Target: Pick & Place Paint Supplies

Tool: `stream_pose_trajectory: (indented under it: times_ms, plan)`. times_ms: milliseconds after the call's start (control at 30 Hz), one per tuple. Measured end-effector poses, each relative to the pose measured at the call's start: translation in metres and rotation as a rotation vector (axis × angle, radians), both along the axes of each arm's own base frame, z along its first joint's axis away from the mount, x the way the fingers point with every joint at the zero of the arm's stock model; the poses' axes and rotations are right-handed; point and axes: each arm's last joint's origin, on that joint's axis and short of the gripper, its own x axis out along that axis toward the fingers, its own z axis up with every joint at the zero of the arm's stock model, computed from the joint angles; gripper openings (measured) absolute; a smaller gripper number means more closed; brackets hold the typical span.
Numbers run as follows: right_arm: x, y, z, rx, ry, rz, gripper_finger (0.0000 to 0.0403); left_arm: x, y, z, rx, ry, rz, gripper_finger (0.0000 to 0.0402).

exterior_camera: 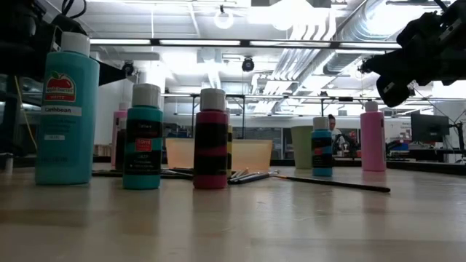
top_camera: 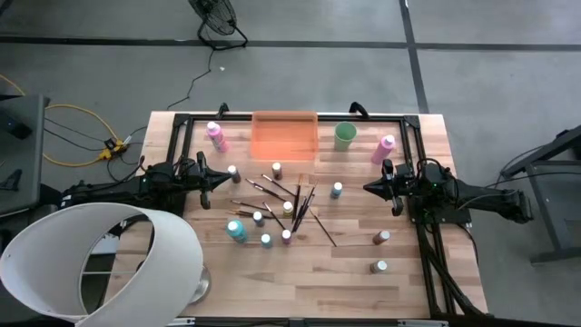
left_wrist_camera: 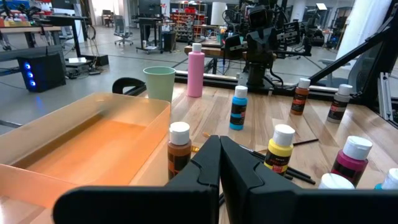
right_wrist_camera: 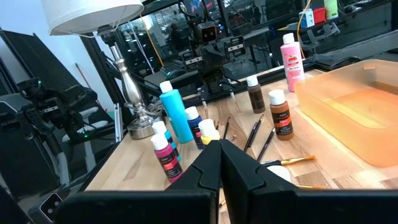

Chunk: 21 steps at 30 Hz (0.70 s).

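Wooden table [top_camera: 354,272] holds light, rigid paint bottles [top_camera: 236,231], best gripped mid-body, and thin brushes [top_camera: 304,207]; both end effectors [top_camera: 205,173] [top_camera: 388,178] hover closed, empty.

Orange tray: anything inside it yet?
Nothing shows inside the orange tray: from above and from the left wrist camera its floor looks bare. The bottles and brushes lie on the table. Both grippers are shut and hold nothing.

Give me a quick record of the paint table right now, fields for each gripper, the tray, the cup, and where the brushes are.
left gripper: shut, empty, at the table's left side
right gripper: shut, empty, at the table's right side
orange tray: back edge, nothing inside
green cup: upright, right of the tray
paintbrushes: loose on the table's middle, among small bottles
tall pink bottles: one either side of tray and cup
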Motion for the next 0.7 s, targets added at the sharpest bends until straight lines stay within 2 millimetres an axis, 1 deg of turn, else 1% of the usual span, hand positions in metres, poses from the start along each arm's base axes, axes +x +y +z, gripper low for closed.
stream_pose_trajectory:
  times_ms: [400, 500, 700]
  plan:
    - [0.0000, 0.0002, 0.0001, 0.015, 0.000, 0.007, 0.0002, 0.0000, 0.0000, -0.0001, 0.000, 0.000, 0.000, 0.0000]
    - [-0.0001, 0.0010, 0.0004, 0.133, 0.002, 0.033, 0.0002, 0.0000, 0.0000, -0.0001, 0.000, 0.001, 0.000, 0.0000]
    - [0.0000, 0.0002, 0.0001, 0.440, 0.012, 0.007, 0.0002, 0.0000, 0.0000, -0.0001, 0.000, 0.000, 0.000, 0.0000]
